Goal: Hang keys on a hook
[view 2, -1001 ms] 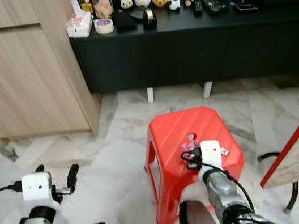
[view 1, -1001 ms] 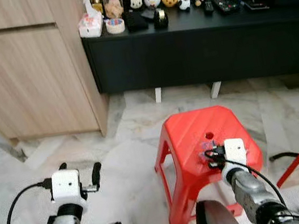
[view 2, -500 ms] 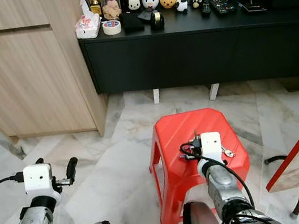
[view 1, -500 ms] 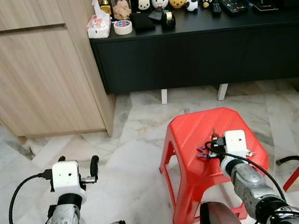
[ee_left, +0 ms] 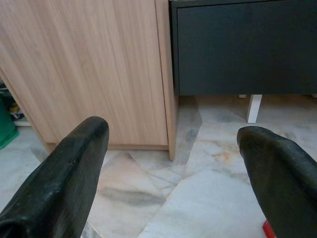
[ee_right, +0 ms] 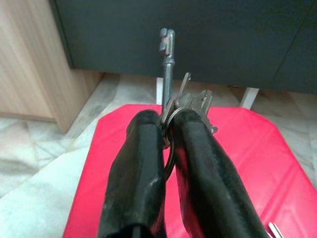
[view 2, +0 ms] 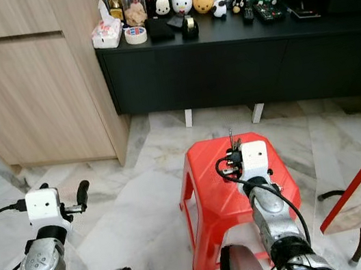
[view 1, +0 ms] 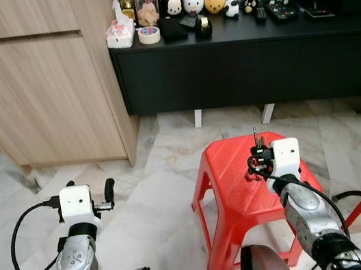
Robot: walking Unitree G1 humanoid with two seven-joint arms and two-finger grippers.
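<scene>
Above the red plastic stool [view 1: 244,186], at 5 o'clock in head view, R tool [ee_right: 166,130] is clamped on the bunch of silver metal keys [ee_right: 173,94]; longest key pointing up, 12 o'clock. No hook visible, so bearing unknown. L tool [ee_left: 173,163] spread wide, empty, at 7 o'clock; R arm nearer.
</scene>
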